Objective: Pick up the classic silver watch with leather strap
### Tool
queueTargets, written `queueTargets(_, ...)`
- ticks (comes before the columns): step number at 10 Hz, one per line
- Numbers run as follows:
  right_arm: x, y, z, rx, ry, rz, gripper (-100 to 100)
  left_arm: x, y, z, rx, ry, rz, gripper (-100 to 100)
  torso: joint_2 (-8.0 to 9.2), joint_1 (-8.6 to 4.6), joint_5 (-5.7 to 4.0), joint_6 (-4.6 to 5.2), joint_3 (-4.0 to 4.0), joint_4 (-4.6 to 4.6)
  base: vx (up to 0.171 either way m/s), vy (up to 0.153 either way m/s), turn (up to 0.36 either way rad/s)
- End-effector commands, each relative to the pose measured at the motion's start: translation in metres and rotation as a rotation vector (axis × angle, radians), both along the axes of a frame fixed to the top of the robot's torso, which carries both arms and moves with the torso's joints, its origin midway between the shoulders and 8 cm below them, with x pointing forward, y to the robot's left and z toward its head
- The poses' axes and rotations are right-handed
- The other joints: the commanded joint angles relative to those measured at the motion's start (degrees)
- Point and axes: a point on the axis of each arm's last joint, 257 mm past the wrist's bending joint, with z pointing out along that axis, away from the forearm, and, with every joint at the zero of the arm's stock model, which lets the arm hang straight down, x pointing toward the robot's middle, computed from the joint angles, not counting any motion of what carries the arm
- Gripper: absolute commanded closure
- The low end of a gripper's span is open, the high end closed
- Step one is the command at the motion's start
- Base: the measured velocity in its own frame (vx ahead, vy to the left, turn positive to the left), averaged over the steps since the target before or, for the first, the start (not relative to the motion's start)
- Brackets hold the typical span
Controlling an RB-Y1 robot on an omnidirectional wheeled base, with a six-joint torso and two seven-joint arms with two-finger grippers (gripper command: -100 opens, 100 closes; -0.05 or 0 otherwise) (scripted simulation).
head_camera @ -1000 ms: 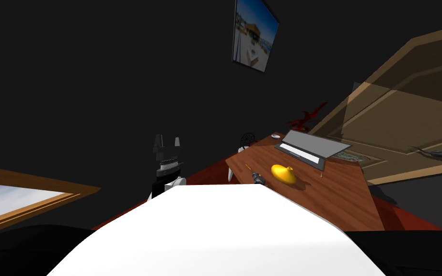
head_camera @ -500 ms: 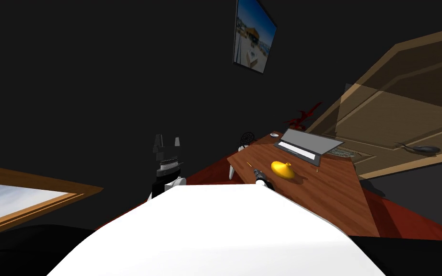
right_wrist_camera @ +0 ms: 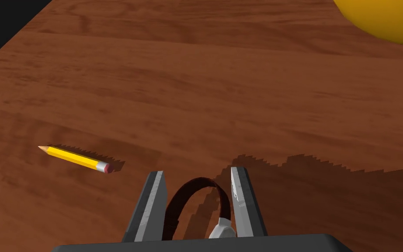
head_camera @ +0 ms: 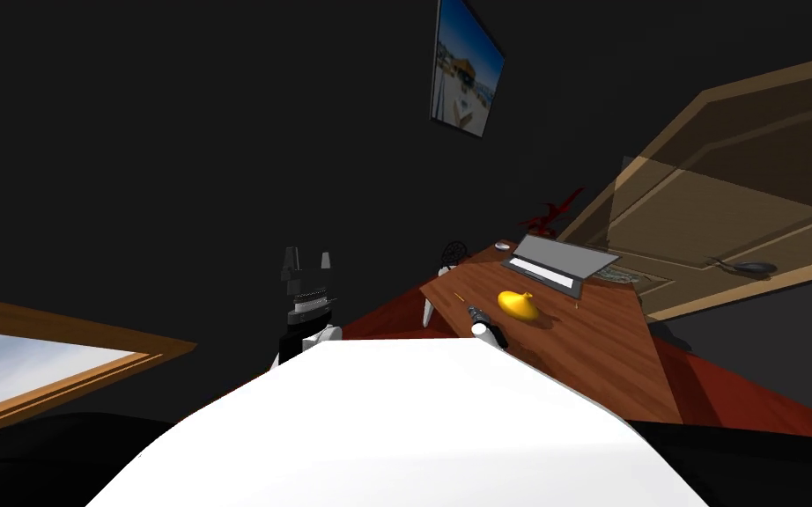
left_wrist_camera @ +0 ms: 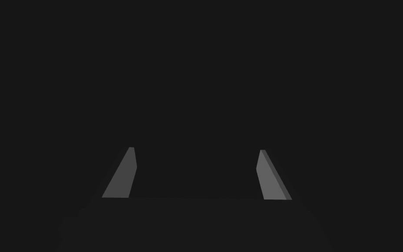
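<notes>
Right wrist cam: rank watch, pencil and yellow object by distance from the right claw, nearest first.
1. watch: gripped between the right claw's fingers.
2. pencil: lying on the table just beside the claw.
3. yellow object: farthest, well ahead across the table.

Pretty dim where I am: dark walls [head_camera: 175,132], one picture [head_camera: 468,66] up high, window [head_camera: 25,370] on my left, wood desk [head_camera: 607,343] on red floor [head_camera: 730,396], tan door [head_camera: 730,194] right.

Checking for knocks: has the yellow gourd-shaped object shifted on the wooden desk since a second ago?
No. The yellow gourd-shaped object keeps its place in front of the open grey laptop; the whole view shifted, so my camera moved.
</notes>
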Motion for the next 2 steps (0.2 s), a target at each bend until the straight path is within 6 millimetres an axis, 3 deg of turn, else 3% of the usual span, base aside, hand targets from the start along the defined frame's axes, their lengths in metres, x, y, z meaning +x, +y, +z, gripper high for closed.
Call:
queueTargets(1,0.0,0.0,0.0,0.0,0.0,0.0,100,0.0,0.0,0.0,0.0,0.0,0.0,0,0.0,0.0,0.0,0.0,0.0,0.0,-0.022,0.034,-0.015)
queueTargets(2,0.0,-0.0012,-0.0003,0.004,-0.001,-0.004,0,0.0,0.0,0.0,0.0,0.0,0.0,0,-0.07,-0.09,-0.02,-0.01,-0.03,-0.01,-0.004,0.006,0.0)
